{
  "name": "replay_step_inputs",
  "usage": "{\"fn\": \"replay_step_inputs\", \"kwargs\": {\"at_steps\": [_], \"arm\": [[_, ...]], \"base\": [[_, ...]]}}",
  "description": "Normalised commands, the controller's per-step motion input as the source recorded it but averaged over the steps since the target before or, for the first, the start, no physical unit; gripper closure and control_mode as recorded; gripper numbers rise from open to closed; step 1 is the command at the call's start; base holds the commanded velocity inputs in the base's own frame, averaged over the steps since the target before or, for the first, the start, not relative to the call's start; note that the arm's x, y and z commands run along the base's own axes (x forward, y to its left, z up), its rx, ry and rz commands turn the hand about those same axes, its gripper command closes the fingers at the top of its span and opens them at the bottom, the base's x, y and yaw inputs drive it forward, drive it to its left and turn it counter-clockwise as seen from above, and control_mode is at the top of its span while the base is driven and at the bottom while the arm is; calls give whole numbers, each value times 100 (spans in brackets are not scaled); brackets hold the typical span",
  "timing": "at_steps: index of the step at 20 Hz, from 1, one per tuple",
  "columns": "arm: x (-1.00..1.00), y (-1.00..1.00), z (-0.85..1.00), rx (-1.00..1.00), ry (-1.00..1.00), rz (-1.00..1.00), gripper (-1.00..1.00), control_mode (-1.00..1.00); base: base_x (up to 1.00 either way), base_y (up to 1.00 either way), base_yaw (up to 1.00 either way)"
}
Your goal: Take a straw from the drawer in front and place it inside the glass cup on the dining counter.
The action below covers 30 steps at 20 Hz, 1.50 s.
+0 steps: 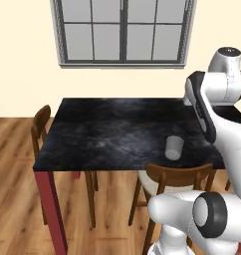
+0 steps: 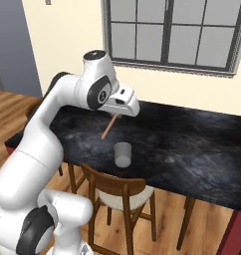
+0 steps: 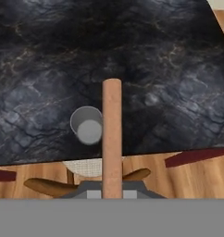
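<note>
straw (image 3: 112,134) held in gripper (image 2: 116,115), above, just beside glass cup (image 3: 87,125).

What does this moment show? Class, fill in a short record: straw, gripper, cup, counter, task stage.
straw: brownish-tan straw, held, hanging tilted above the counter
gripper: gripper shut on the straw, above the cup
cup: glass cup upright, empty, near the counter's edge
counter: black marbled dining counter, wooden chair tucked below the cup
task stage: straw not yet in the cup
</note>
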Motion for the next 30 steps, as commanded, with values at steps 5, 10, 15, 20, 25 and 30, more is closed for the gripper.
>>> {"fn": "replay_step_inputs", "kwargs": {"at_steps": [5, 10, 15, 20, 25, 30], "arm": [[57, -9, 0, 16, 0, 17, 100, -100], [27, -36, 0, 15, -6, 33, 100, -100], [5, -57, 0, 15, -16, 35, 100, -100], [13, -39, -4, 11, -11, 34, 100, -100], [7, -33, -5, 9, -10, 33, 100, -100], [15, -10, 0, 10, -8, 31, 100, -100]], "base": [[0, 0, 0], [0, 0, 0], [0, 0, 0], [0, 0, 0], [0, 0, 0], [0, 0, 0]]}}
